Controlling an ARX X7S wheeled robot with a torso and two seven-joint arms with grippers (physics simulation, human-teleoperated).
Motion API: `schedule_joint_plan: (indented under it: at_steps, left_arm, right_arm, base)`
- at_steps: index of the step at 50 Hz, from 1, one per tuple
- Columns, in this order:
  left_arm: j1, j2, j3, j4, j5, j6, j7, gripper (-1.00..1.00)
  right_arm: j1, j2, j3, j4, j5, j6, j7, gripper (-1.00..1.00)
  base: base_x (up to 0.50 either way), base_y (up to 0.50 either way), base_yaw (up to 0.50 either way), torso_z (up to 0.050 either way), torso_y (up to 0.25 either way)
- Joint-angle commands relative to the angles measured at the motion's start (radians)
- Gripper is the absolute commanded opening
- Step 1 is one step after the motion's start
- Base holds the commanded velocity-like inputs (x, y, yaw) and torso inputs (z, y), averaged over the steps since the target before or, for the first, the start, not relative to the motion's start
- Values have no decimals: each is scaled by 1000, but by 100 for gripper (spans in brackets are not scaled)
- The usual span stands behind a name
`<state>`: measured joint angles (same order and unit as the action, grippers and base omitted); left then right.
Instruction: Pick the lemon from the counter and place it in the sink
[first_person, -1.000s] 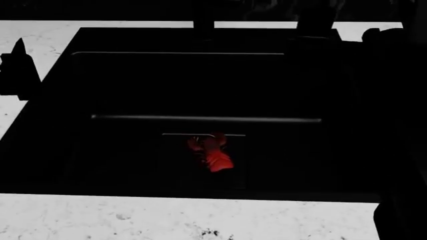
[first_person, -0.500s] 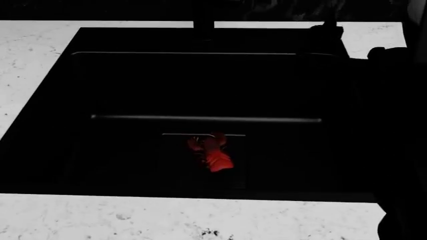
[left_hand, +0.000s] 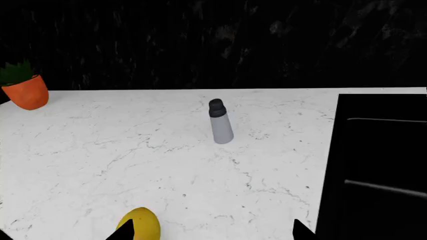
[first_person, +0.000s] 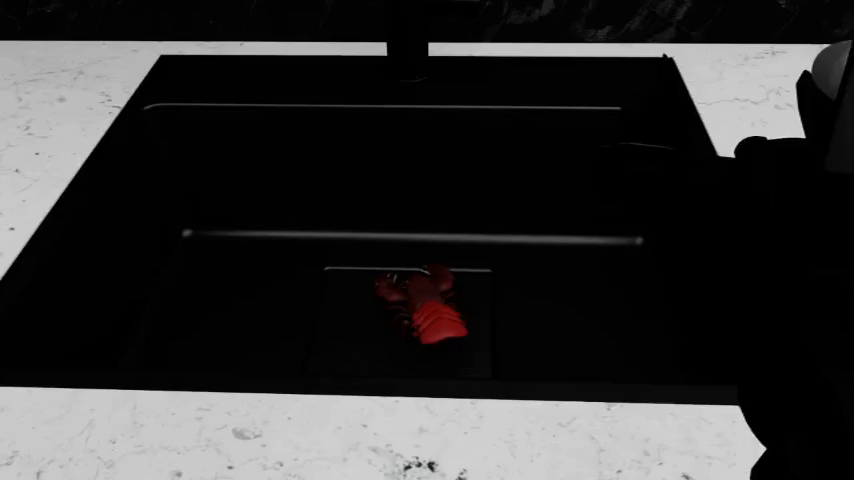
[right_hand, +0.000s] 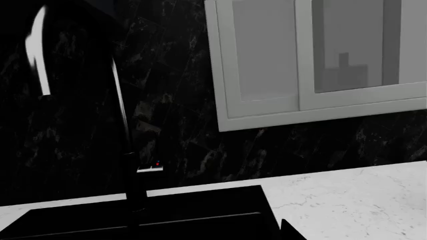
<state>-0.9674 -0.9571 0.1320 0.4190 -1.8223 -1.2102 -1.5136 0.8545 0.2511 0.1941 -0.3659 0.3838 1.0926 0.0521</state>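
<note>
Inside sink (first_person: 174, 150), red lumpy object (first_person: 427, 310).

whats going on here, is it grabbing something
Not yet. The left claw hovers over the white counter with the lemon right by one fingertip, apparently unheld. A grey bottle and a potted plant stand further off. In the head view the black sink holds only a red object on its drain plate. The right arm is off beside the sink near the faucet.

Matte black right arm (first_person: 787, 300)
</note>
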Motion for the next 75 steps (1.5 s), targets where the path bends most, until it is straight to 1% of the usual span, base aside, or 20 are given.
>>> schedule_joint_plan:
  at_steps: [1, 5, 11, 14, 18, 23, 28, 33, 40, 43, 49, 63, 75]
  left_arm:
    - [106, -105, 45, 39, -65, 148, -28, 100]
    - [146, -123, 17, 26, -40, 177, 0, 100]
    - [178, -108, 3, -40, 54, 208, 70, 100]
    - [145, -95, 22, -88, 103, 199, 107, 100]
    - [91, -87, 41, -125, 125, 184, 115, 100]
    - [95, -106, 26, -129, 165, 201, 128, 100]
    - [90, -98, 33, -166, 238, 220, 174, 100]
    - [39, -88, 60, -209, 299, 212, 207, 100]
    - [6, -40, 110, -301, 429, 255, 324, 100]
    - [-8, -12, 130, -341, 466, 270, 350, 100]
    - [-57, 18, 163, -386, 500, 254, 354, 100]
    - [-56, 7, 179, -460, 560, 264, 342, 100]
    - [20, 9, 153, -523, 584, 347, 378, 100]
  right_arm:
    - [-24, -3, 4, 18, 3, -31, -5, 100]
    - [-26, -2, 2, 25, 4, -38, -7, 100]
    - [-33, -4, 2, 40, 6, -58, -13, 100]
    - [-34, -3, -2, 48, 5, -66, -15, 100]
    - [-34, -4, -2, 58, 5, -73, -14, 100]
    - [-38, -7, -2, 73, 7, -90, -19, 100]
    - [-44, -9, 0, 73, 11, -96, -19, 100]
    - [-40, -7, -3, 76, 11, -94, -15, 100]
    - [-44, -11, -13, 94, 12, -111, -20, 100]
    - [-45, -12, -12, 94, 14, -111, -19, 100]
    - [-44, -10, -14, 92, 18, -110, -16, 100]
    - [-45, -10, -21, 112, 21, -124, -17, 100]
    - [-51, -12, -27, 122, 24, -137, -15, 100]
  base:
    - [0, 0, 0, 0, 0]
    - [0, 0, 0, 0, 0]
    - [0, 0, 0, 0, 0]
    - [0, 0, 0, 0, 0]
    - [0, 0, 0, 0, 0]
    - [0, 0, 0, 0, 0]
    - [0, 0, 0, 0, 0]
    - [0, 0, 0, 0, 0]
    - [0, 0, 0, 0, 0]
    - [0, 0, 0, 0, 0]
    - [0, 0, 0, 0, 0]
    - [0, 0, 0, 0, 0]
    - [0, 0, 0, 0, 0]
